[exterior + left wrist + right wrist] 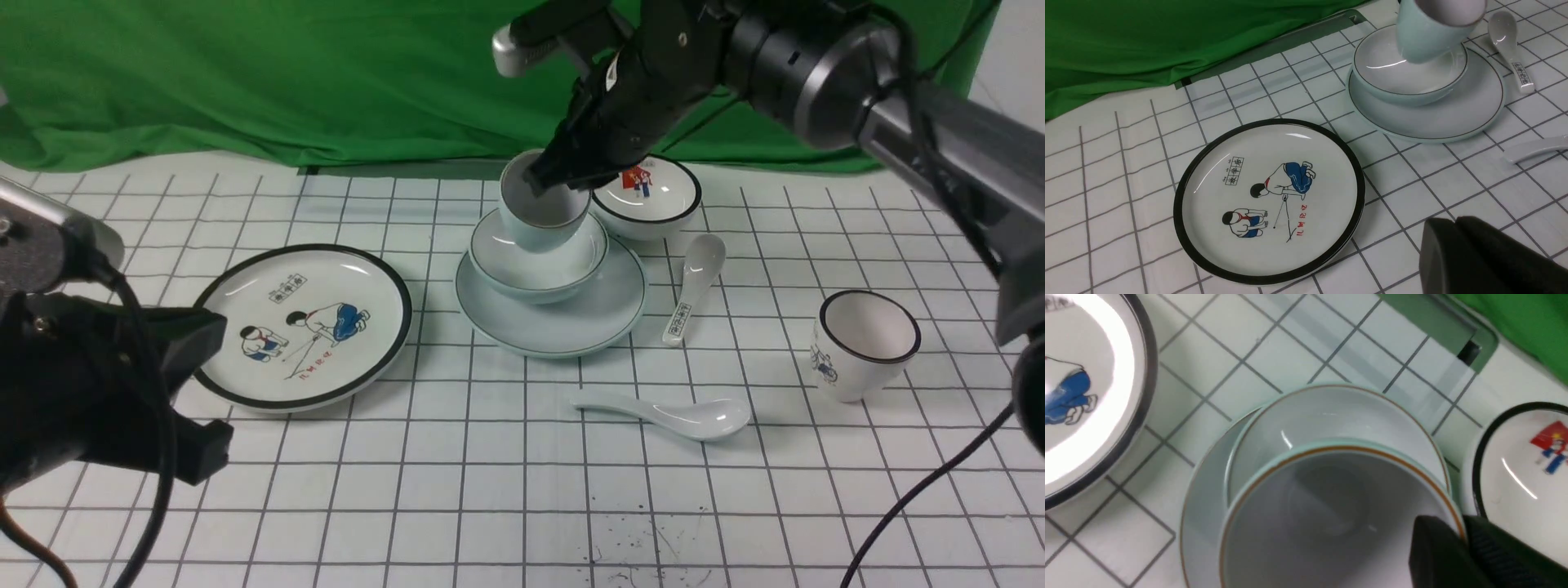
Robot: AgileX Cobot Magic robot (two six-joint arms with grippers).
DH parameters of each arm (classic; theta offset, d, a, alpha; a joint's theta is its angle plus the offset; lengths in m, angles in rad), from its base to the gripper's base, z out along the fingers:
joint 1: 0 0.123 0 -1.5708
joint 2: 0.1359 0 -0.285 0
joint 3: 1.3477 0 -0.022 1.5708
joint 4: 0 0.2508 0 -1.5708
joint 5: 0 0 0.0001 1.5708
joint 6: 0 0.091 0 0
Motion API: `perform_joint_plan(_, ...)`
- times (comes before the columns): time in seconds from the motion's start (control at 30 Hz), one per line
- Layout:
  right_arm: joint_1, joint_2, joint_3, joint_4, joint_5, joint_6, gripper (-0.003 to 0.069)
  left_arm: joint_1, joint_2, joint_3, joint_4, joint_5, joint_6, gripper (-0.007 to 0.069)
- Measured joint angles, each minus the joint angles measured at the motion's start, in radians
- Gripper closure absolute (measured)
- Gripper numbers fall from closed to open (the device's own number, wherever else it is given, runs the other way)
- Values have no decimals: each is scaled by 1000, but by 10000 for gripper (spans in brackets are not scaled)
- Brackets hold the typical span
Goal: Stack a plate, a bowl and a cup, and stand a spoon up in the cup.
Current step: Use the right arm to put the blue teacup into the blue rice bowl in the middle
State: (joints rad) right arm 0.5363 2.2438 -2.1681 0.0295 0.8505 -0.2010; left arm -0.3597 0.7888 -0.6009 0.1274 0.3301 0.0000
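My right pincer (1461, 535) is narrow, pinching the light-blue cup (540, 235) by its rim; smooth glazed wall, white inside, tilted, over the pale bowl (526, 282). Can't tell if cup touches bowl. My left pincer (1455, 222) is closed, holding nothing.

Landmark: pale blue-green plate (555, 333), round, glossy, thin dark rim line. Bowl sits on it, toward the far side. Left of plate: larger white cartoon plate (282, 392), thick black rim. Behind-right: white black-rimmed bowl (669, 206), red picture inside. Just right: white spoon with printed handle (694, 273). In front, slightly right: plain ceramic spoon (706, 419), pale, shiny, lying flat. Well off right: white black-rimmed cup (865, 347), blue drawing, upright. Grid-lined tabletop (490, 498), creased green cloth (245, 82) behind.

View diffs: front view has all the ware. Left wrist view gets only the plain spoon's handle, and neither black-rimmed bowl nor black-rimmed cup. Right wrist view looks into my held cup down to its round base; both spoons out of shot.
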Motion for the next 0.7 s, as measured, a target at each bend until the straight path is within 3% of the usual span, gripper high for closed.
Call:
perform_joint_plan(0.2,-1,63,-48,-29,8,1,581,0,0,0,-3,10,-10,657)
perform_joint_plan(0.53,-6,62,-55,-35,164,-6,581,0,0,0,-3,12,-17,656)
perform_joint_plan(0.7,-6,64,-57,-37,109,11,581,0,0,0,-3,12,-17,656)
